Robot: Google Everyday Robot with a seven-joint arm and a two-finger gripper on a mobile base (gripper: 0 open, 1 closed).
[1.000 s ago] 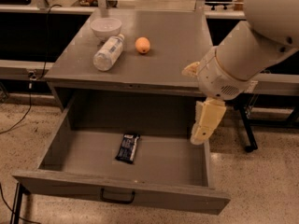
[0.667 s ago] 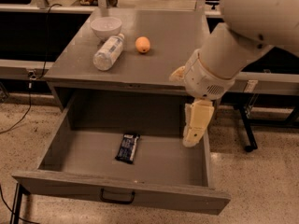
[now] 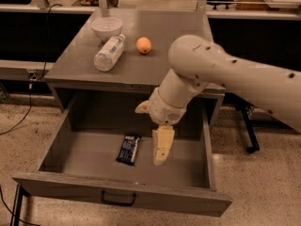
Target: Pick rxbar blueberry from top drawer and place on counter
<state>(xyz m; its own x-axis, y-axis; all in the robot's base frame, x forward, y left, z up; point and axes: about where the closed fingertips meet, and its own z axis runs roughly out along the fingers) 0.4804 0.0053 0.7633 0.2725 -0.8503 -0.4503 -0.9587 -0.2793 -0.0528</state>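
Observation:
The rxbar blueberry [image 3: 129, 149], a small dark-wrapped bar, lies flat on the floor of the open top drawer [image 3: 70, 140], left of centre. My gripper [image 3: 161, 155] points down inside the drawer, just to the right of the bar and a little above the drawer floor, not touching the bar. The pale arm [image 3: 221, 74] reaches in from the right over the counter's front edge. The counter [image 3: 141, 67] is the grey tabletop above the drawer.
On the counter stand a white bowl [image 3: 106, 28], a clear plastic bottle [image 3: 109, 53] lying on its side, and an orange [image 3: 144, 45]. The drawer front has a dark pull handle [image 3: 118, 201]. A cable [image 3: 23, 112] runs along the floor at left.
The arm and gripper have moved left across the drawer, from near its right wall towards the bar. The bar has not moved.

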